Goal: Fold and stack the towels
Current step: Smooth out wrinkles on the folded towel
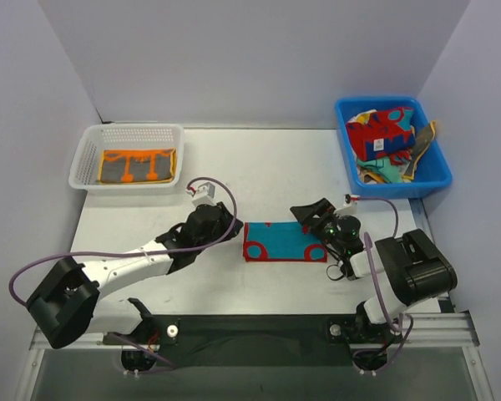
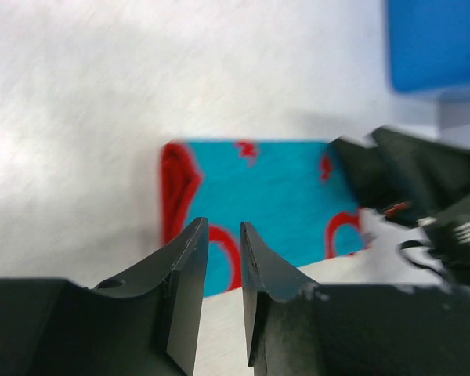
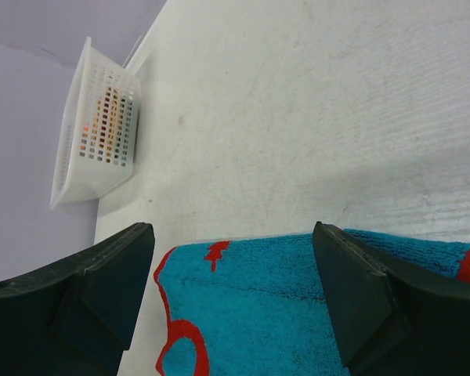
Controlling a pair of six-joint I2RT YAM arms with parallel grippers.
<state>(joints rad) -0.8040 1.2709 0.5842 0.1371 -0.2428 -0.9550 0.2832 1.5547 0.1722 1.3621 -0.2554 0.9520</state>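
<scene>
A teal towel with red shapes (image 1: 282, 241) lies folded flat on the table between my two arms. It also shows in the left wrist view (image 2: 282, 188) and the right wrist view (image 3: 282, 313). My left gripper (image 1: 232, 227) sits at the towel's left edge. In its wrist view the left gripper (image 2: 224, 227) has only a narrow gap, with nothing between the jaws. My right gripper (image 1: 311, 212) is over the towel's right end. In its wrist view the right gripper (image 3: 233, 231) is wide open and empty, straddling the towel's edge.
A white mesh basket (image 1: 89, 150) at the back left holds a folded orange and grey towel (image 1: 138, 165). The basket also shows in the right wrist view (image 3: 94, 125). A blue bin (image 1: 434, 167) at the back right holds several crumpled towels, a red and blue one (image 1: 386, 129) on top.
</scene>
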